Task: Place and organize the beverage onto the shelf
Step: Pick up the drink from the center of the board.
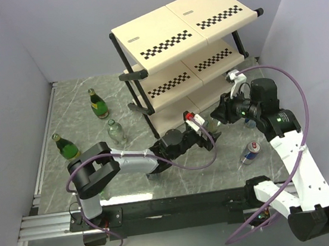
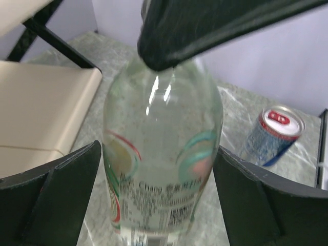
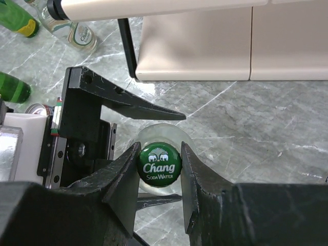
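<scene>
Marble-patterned bench point(image 1: 207, 175) fills the floor of a pale-walled enclosure, with a three-tier cream shelf point(image 1: 160, 39) on a black frame standing at the far side. Near the shelf's lowest tier, a clear bottle point(image 2: 164, 102) is held in the air above the bench between the two arms. The right gripper point(image 3: 159, 160) is clenched on its green cap from above. The left gripper point(image 2: 157, 154) flanks the bottle's body, one finger at each side; they do not yet press on the glass. A silver-and-blue can point(image 1: 250, 153) stands close by on the right. Well to the left are a second clear bottle point(image 1: 116, 132) and two green bottles point(image 1: 97, 104) point(image 1: 67, 148), all on the bench.
</scene>
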Robot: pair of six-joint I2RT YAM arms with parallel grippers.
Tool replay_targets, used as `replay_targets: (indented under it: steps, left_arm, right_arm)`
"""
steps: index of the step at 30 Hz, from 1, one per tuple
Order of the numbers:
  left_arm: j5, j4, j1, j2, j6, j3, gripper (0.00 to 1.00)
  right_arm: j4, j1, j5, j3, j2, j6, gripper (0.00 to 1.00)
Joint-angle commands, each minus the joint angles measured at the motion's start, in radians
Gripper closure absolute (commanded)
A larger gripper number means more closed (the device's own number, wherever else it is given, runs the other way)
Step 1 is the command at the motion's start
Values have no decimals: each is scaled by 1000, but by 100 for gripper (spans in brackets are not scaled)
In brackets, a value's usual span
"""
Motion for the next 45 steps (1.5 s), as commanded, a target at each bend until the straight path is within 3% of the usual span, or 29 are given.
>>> replay_targets:
  steps: [1, 12, 15, 18, 19, 22, 25, 27, 29, 36, 41, 45]
  left_arm:
    - [-34, 85, -13, 20, 34, 50, 5]
    - [-57, 56, -22, 61, 54, 102, 15]
    - [-57, 53, -26, 57, 57, 108, 23]
    - [-54, 56, -26, 49, 56, 105, 46]
    - [-50, 56, -26, 46, 56, 107, 66]
    - [-40, 56, -30, 32, 47, 102, 99]
    - [-30, 81, -28, 8, 30, 81, 100]
    - [-20, 93, -28, -15, 11, 58, 100]
    - [-14, 104, -28, -31, -9, 38, 100]
    - [-3, 114, -28, -89, -44, 4, 100]
    - [-8, 122, -28, -115, -44, -10, 100]
    - [-23, 119, -28, -172, -26, -25, 100]
  right_arm:
    - [120, 10, -54, 94, -18, 32, 100]
    - [120, 12, -41, 108, -15, 32, 100]
    - [125, 12, -36, 100, -15, 32, 100]
    - [131, 12, -34, 96, -16, 32, 100]
    - [132, 12, -34, 91, -18, 32, 100]
    - [139, 12, -41, 86, -19, 32, 100]
    - [142, 12, -44, 88, -22, 32, 97]
    - [139, 12, -44, 90, -29, 32, 72]
    - [139, 12, -44, 96, -32, 26, 56]
    - [131, 12, -65, 100, -61, 9, 26]
    - [111, 12, -64, 134, -96, -19, 18]
    - [115, 6, 23, 128, -165, -39, 14]
